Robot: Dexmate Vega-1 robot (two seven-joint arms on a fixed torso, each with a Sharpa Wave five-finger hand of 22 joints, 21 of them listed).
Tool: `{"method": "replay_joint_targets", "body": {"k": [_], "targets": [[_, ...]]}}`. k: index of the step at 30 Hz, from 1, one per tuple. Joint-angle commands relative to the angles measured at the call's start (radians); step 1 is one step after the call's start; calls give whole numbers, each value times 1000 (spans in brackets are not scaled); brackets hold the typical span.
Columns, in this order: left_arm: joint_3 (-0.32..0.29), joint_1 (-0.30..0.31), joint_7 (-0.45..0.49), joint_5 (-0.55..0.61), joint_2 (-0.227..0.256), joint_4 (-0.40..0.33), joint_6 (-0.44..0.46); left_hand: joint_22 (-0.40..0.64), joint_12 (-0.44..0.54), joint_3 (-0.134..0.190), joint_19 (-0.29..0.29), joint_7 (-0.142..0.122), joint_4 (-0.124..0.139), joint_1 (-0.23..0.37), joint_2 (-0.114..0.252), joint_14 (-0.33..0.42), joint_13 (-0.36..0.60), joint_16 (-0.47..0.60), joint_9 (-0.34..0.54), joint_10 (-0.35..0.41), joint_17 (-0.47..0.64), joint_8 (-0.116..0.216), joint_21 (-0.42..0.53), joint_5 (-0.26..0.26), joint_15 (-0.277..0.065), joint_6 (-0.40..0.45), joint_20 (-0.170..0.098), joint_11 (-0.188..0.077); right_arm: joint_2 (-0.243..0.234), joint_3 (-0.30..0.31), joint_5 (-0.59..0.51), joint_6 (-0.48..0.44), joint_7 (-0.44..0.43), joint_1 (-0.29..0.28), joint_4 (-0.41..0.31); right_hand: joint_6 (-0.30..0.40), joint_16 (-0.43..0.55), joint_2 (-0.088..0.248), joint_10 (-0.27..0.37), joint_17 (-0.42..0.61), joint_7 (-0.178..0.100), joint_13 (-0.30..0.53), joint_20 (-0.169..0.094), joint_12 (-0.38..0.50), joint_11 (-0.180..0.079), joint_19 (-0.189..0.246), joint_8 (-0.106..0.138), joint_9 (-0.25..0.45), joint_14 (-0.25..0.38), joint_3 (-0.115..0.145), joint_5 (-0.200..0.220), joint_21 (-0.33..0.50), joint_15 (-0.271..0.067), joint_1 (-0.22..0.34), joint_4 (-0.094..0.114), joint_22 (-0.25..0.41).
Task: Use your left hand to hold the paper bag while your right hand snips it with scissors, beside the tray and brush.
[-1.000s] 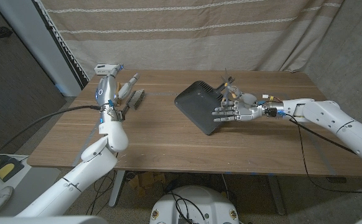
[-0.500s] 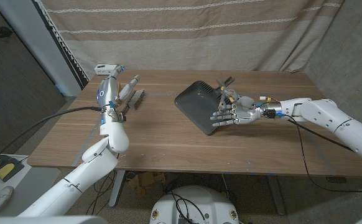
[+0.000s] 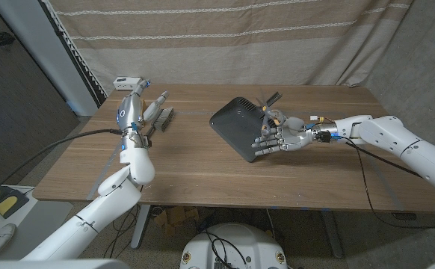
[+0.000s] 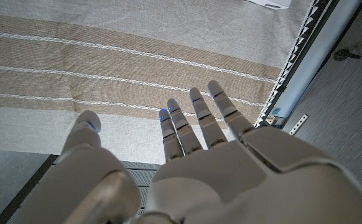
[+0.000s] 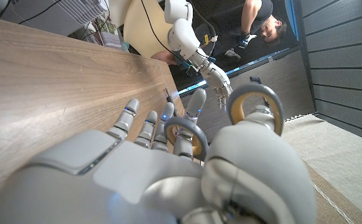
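Observation:
My right hand [image 3: 279, 137] holds a pair of scissors [image 3: 270, 100] over the near right edge of a dark grey flat rectangular thing [image 3: 235, 122]; I cannot tell whether that is the tray or the bag. The blades point up and toward the back of the table. In the right wrist view the thumb and a finger sit through the grey loops of the scissors [image 5: 255, 103] in that right hand [image 5: 137, 174]. My left hand [image 3: 133, 104] is raised above the table's left side, holding nothing. In the left wrist view the left hand [image 4: 199, 162] has straight, spread fingers against the curtain.
A brush [image 3: 162, 117] with grey bristles lies on the wooden table [image 3: 195, 168] just right of my left hand. A striped curtain [image 3: 225, 37] hangs behind. A person [image 5: 260, 25] appears past my left arm [image 5: 182, 25] in the right wrist view.
My right hand has shifted a little to the left over the dark thing and turned, holding the scissors. The left hand has stayed raised, tilting slightly.

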Motion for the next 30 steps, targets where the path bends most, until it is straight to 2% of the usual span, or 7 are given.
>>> {"method": "replay_joint_targets", "body": {"k": [1, 6, 11, 20, 30], "targets": [[-7, 13, -2, -2, 5, -7, 4, 4, -1, 1, 3, 1, 0, 13, 3, -2, 2, 3, 1, 4, 3, 0, -3, 4, -162, -1, -1, 0, -4, -23, -22, -7, 29, 19, -3, 3, 7, 4, 8, 1, 4, 4, 1, 11, 2, -5, 4, 0, 10, -4, 8, -5, 1, -5, -5, 3], [-24, 18, -24, -54, -4, -1, -20, 4, -2, 6, 4, 0, 1, 18, 14, -2, 1, 3, 1, 3, 3, 0, -4, 7, -163, -1, -1, -5, -3, -30, -33, -1, 41, 30, 4, 3, 6, 4, 8, 1, 4, 6, 4, 10, 4, -9, 5, -1, 12, -5, 8, -10, 0, -5, -6, 3], [-28, 14, -40, -73, -7, 10, 5, 4, -4, 7, 4, 0, 1, 20, 13, -4, 1, 3, 1, -1, 3, 0, -5, 8, -162, -2, 0, -4, -3, -35, -42, 3, 52, 39, 9, 7, 7, 5, 11, 1, 6, 7, 8, 10, 4, -13, 5, -4, 16, -5, 8, -16, -2, -6, -7, 2], [-40, 13, -37, -113, -23, 25, 17, 4, -7, 6, 6, -2, 0, 21, 10, -8, -1, 1, 1, -7, 3, -2, -7, 10, -161, -6, -1, -4, 6, -50, -61, 8, 77, 62, 30, 7, 6, 5, 11, 1, 6, 8, 13, 9, 3, -21, 5, -6, 17, -5, 8, -24, -3, -7, -7, 2], [-48, 27, -21, -121, -15, 12, 15, 4, -11, 3, 5, 1, 0, 21, 6, -19, -2, -2, 1, -18, 3, -4, -11, 13, -160, -12, -4, -5, 15, -67, -84, 11, 102, 87, 44, 6, 4, 5, 12, 1, 6, 10, 25, 8, 5, -23, 6, -5, 17, -6, 8, -31, -5, -8, -8, 1]]}}
